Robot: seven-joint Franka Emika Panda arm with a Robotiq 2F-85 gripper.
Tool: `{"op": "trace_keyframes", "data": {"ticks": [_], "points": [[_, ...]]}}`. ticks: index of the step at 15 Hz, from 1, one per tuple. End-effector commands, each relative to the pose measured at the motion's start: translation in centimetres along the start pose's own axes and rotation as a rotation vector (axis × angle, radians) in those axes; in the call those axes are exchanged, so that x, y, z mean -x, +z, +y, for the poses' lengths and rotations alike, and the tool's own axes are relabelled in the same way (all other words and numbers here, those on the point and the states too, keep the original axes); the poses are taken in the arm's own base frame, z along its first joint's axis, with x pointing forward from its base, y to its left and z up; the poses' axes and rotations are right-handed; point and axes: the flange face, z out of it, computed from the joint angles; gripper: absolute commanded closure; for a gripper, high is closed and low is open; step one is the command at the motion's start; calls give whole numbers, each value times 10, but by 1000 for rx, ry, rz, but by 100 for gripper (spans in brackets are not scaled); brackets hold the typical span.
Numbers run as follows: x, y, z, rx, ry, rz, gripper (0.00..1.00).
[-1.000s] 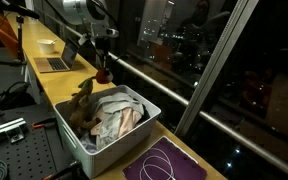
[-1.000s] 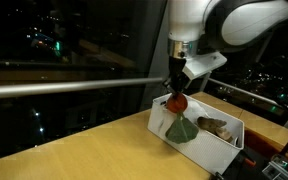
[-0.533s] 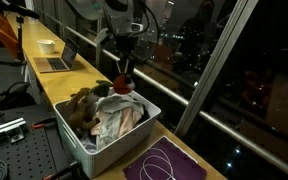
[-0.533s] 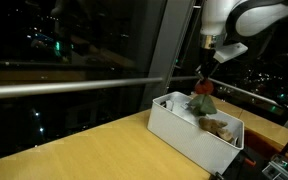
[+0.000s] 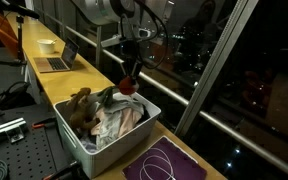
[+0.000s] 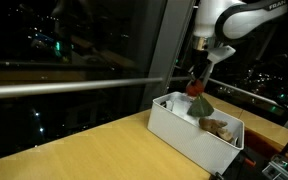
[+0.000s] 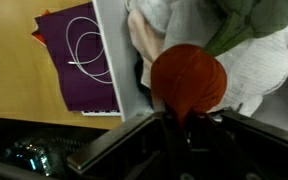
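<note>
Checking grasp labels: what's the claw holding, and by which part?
A red-orange round toy with a green piece hanging below; the claw pinches its red top, above the white bin.

Single arm (image 6: 236, 18), white links, comes in from the top of both exterior views, bent at the elbow. Last link turns down. Wrist (image 5: 134, 40) roughly vertical, dark cabling beside it. Gripper (image 5: 131, 78) hangs straight below the wrist, fingers pointing down. Jaws drawn close, pinched on a red round toy (image 7: 187, 80) that hangs from the tips. Wrist view: dark gripper body fills the bottom edge, blurred; fingers seem to meet at the toy's edge.
</note>
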Motion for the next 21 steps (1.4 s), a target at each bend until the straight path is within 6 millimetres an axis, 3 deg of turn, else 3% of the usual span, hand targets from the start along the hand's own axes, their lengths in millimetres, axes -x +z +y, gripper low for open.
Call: {"op": "trace_keyframes", "data": {"ticks": [1,5,10,16,19,20,21], "points": [[-9,21,-33,-53,-74,-37,63],[7,32,-61,-62,-99,-72,36],[44,-1,-94,-35,-90,-25,1],[102,-67,-137,-49,-70,93,0],[126,-80,-171,-94,-84,146,0],[110,-77,-162,-75,-88,114,0],[118,-79,-170,-83,-92,124,0]]}}
